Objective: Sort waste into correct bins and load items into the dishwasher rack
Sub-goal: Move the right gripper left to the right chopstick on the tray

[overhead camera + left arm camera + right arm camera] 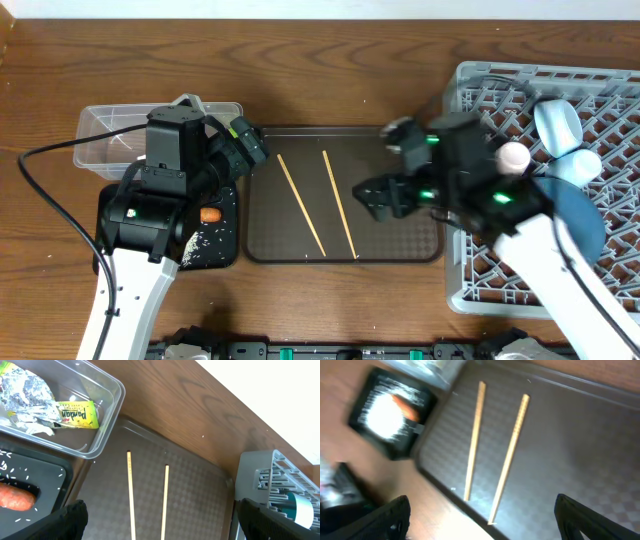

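Two chopsticks [300, 205] [340, 205] lie side by side on the brown serving tray [400, 245]. My left gripper [250, 148] is open and empty above the tray's left edge; its wrist view shows both chopsticks [131, 495] between its fingers [162, 525]. My right gripper [372, 198] is open and empty over the tray's right part, the chopsticks [474, 440] ahead of its fingers [482, 520]. The clear tub [107, 425] holds the napkin [25, 395] and wrapper [77, 414]. The black tray [225, 250] holds the sausage piece [210, 214] and rice [200, 245].
The grey rack [480, 280] at the right holds the blue plate [580, 215], a pink cup [512, 157], a pale blue bowl [555, 125] and a light blue cup [583, 162]. A black cable [40, 190] loops at the left.
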`<state>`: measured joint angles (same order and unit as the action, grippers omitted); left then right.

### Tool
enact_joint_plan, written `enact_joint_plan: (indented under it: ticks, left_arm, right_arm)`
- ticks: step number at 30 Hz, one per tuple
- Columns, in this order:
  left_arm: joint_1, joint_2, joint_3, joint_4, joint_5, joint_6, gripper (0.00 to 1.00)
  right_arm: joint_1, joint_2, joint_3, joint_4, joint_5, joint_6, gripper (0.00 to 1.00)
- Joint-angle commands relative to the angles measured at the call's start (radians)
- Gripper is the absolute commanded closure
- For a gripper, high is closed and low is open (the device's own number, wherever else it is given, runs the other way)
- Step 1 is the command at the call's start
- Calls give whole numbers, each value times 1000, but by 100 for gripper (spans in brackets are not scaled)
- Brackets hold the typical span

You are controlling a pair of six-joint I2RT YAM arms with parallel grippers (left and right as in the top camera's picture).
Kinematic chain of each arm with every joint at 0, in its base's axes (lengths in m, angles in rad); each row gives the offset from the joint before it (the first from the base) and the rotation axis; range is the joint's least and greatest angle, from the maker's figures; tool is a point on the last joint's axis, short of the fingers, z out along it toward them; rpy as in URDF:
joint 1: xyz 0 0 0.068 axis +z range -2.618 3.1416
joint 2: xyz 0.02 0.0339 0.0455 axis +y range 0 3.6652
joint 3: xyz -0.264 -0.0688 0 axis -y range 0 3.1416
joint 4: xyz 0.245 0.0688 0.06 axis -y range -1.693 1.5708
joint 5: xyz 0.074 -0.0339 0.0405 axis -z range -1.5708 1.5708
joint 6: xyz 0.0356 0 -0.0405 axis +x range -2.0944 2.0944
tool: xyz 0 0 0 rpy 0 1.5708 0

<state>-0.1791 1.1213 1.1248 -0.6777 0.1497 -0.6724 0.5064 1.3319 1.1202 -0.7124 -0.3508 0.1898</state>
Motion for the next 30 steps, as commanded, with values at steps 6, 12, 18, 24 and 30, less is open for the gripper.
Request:
enact_joint_plan:
  ticks: [6,12,18,24,30]
  left_arm:
    - [5,1,12,-2,-12,17,2]
    - [5,1,11,-2,-12,17,2]
    - [5,1,12,-2,-12,17,2]
    - [5,1,12,-2,-12,17,2]
    - [5,1,12,-2,-13,17,2]
  right_arm:
    - [166,230,84,19,338,49,12]
    - [233,332,84,94,404,50,12]
    - [287,424,84,161,509,134,21]
    - [293,531,84,174,510,138,30]
    - [293,607,84,216,504,155,35]
